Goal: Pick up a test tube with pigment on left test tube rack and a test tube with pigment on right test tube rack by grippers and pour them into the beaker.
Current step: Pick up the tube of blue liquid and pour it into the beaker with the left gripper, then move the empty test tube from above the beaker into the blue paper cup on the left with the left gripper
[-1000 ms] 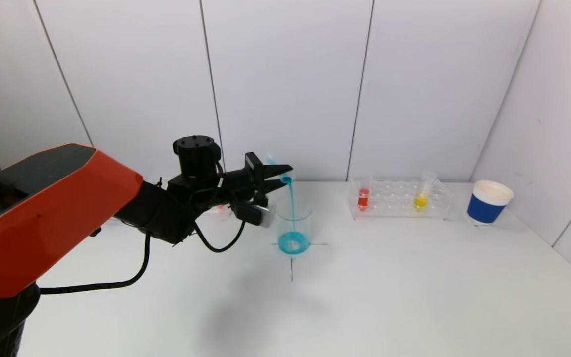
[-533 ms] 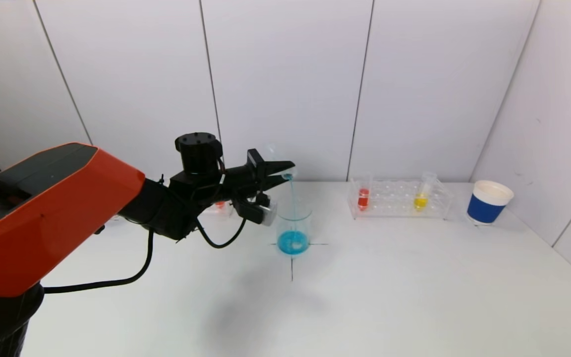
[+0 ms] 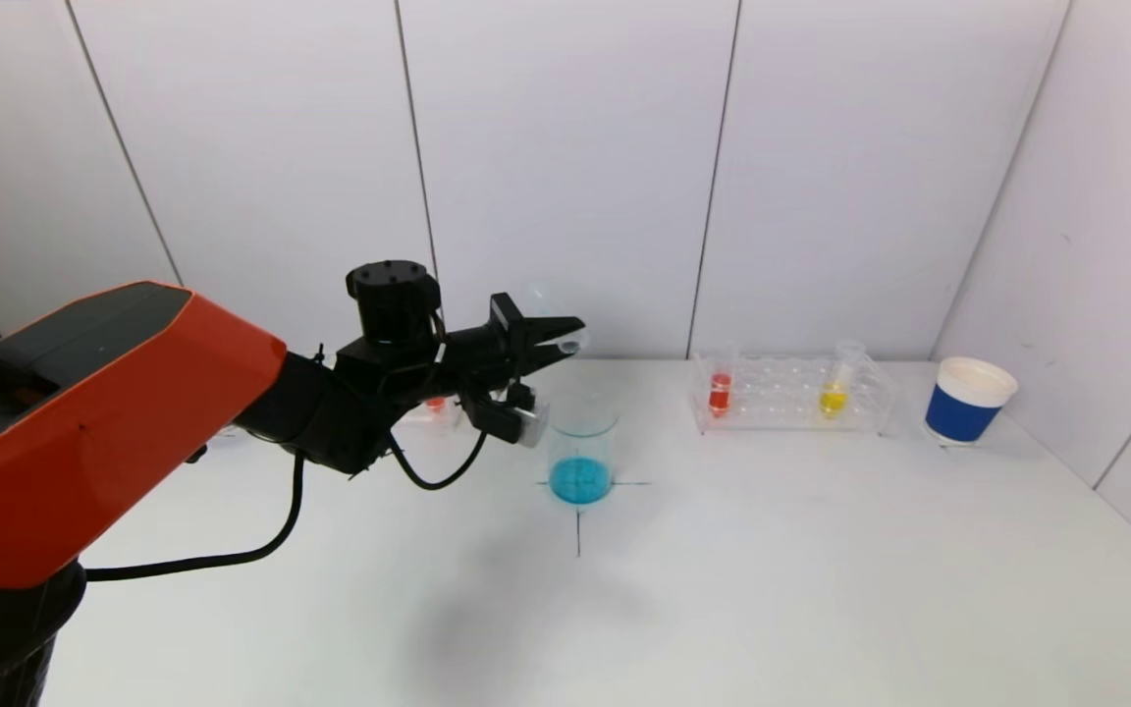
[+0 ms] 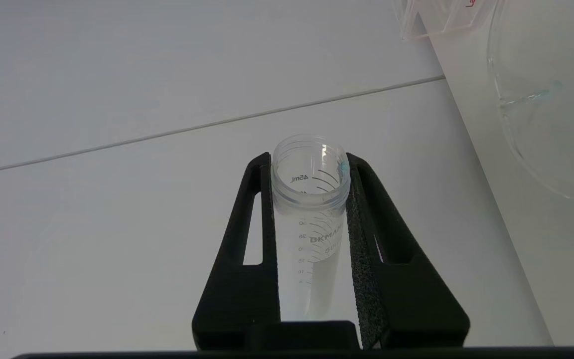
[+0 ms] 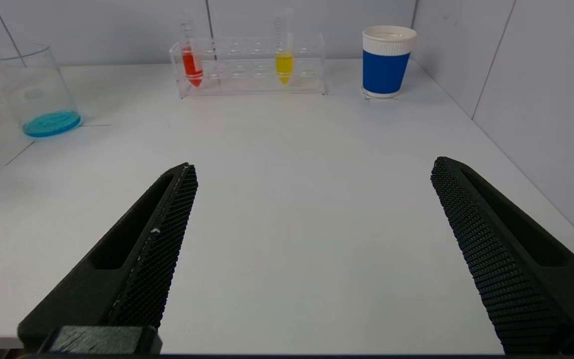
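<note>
Right gripper (image 5: 312,239) parked well above near table edge, jaws spread wide, nothing held. Beaker (image 3: 582,452) mid-table on cross mark, blue liquid at bottom. Left gripper (image 4: 309,172) above and just beside it, clamped on tilted tube (image 4: 309,209), looks drained. Right rack (image 3: 789,395) farther back: red tube (image 3: 720,389), yellow tube (image 3: 833,397). Light, smooth plastic, likely slippery; best gripped on upper wall below threads.

Left gripper (image 3: 565,346) above the beaker (image 3: 582,454), clamping a tipped, emptied test tube (image 3: 554,312); blue liquid inside beaker.
</note>
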